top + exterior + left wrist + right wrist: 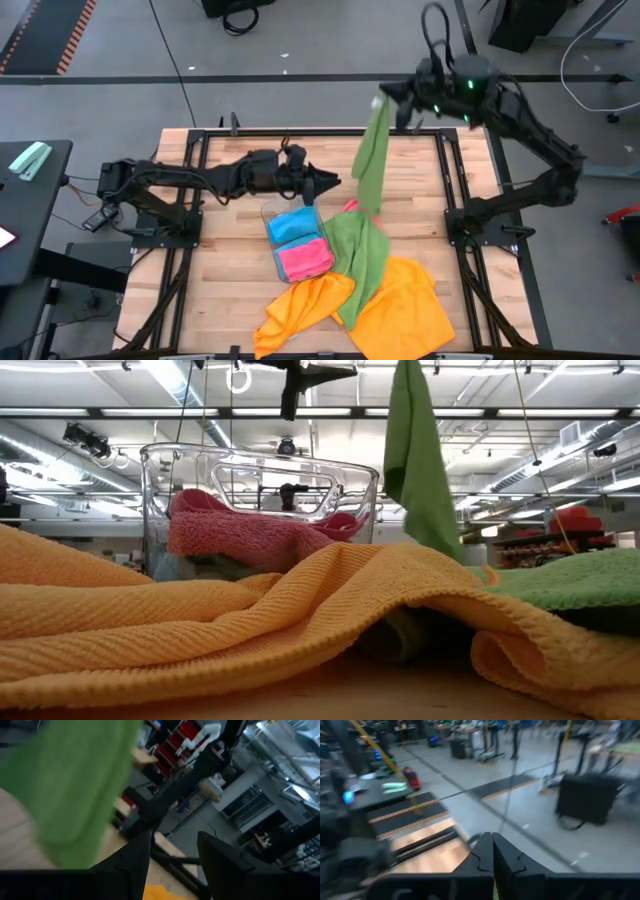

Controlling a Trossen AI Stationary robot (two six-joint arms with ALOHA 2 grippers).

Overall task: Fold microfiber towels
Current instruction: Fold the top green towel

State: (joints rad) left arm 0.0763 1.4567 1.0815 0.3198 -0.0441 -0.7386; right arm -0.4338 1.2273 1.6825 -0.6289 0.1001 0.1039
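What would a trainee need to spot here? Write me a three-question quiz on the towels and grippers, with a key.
1. True or false: the right gripper holds a corner of the green towel lifted above the table.
2. Which folded towels lie in the clear plastic tray? A) orange and green B) blue and pink C) pink only
3. Fill in: the left gripper is ____ and holds nothing.

Key:
1. True; the towel hangs from its shut fingers down to the pile.
2. B; the blue towel and the pink towel lie side by side in it, while the orange towels lie unfolded on the table.
3. open
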